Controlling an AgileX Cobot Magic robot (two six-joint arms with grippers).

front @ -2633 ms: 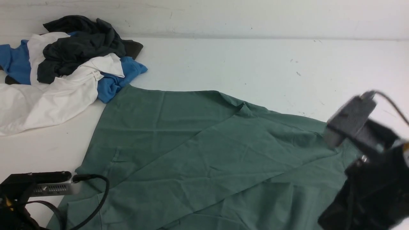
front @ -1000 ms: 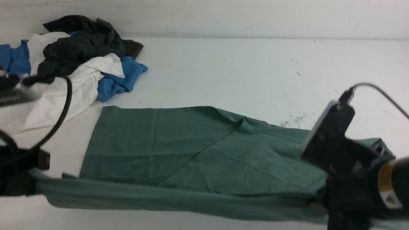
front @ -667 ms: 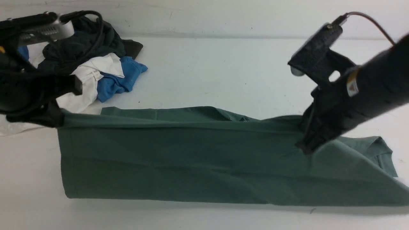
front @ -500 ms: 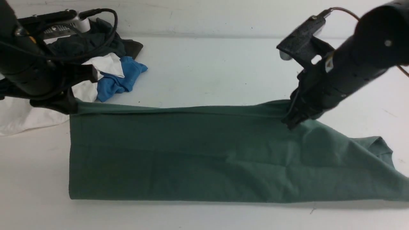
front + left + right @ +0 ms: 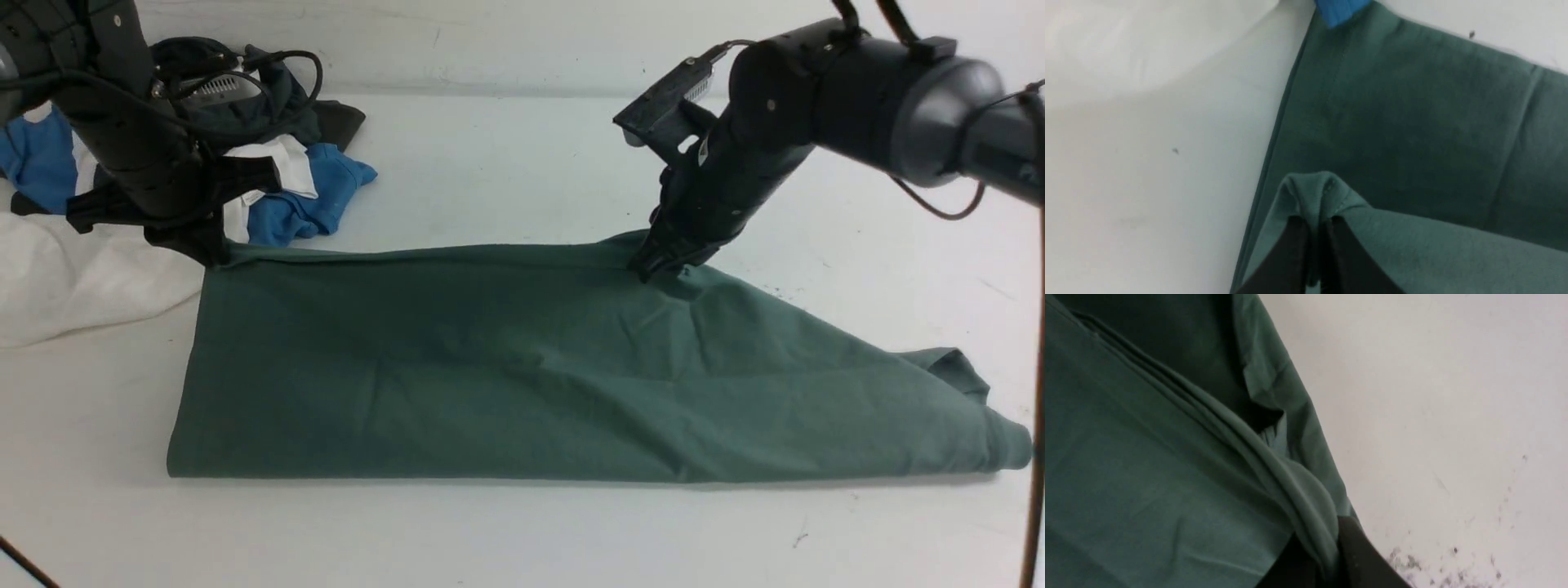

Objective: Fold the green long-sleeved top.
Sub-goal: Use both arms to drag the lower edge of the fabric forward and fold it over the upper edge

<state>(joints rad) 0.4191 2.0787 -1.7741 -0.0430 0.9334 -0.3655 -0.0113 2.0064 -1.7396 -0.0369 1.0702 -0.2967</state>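
Left jaws and right jaws clamp the green long-sleeved top (image 5: 522,376) at its far edge, apparently doubled

right gripper (image 5: 1327,565): clamped on bunched fold of green long-sleeved top (image 5: 1147,465) | white table (image 5: 1433,396): dark specks (image 5: 1408,561) beside gripper

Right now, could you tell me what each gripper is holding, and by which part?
Both pinch the green top: left gripper its far left corner, right gripper its far edge.
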